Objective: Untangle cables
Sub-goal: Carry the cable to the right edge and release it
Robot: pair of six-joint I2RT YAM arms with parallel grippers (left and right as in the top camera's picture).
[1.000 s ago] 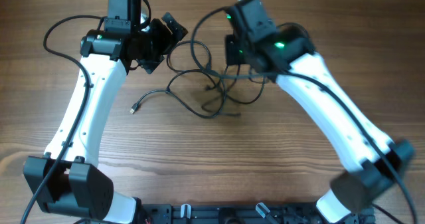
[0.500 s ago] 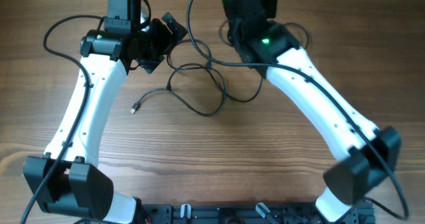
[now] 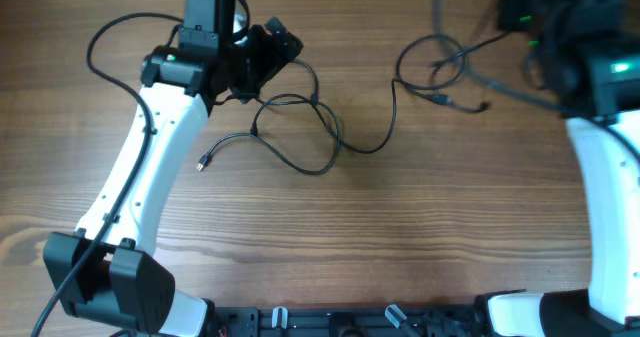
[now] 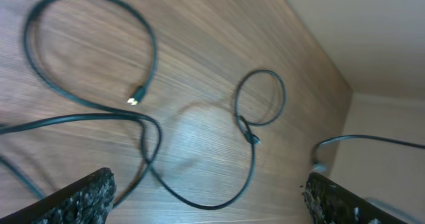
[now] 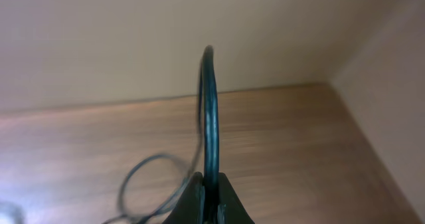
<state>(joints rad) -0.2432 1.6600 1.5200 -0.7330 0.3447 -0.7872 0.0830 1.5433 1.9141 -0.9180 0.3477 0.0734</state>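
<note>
Thin black cables lie on the wooden table. One cable loops under my left gripper, with a metal plug end at the left. My left gripper is open wide and empty above this cable. My right gripper is shut on a second cable, which rises straight up from its fingers. In the overhead view the other cable forms a loop right of the middle with plug ends. A strand joins it to the left loops. The right wrist hides its fingers there.
The table's far edge meets a pale wall close behind the right gripper. The left arm's own thicker black wire arcs at the far left. A dark rail runs along the front edge.
My right arm has swung far right and back, dragging its cable out of the middle tangle. The remaining loops lie about where they were. My left arm has shifted slightly right.
</note>
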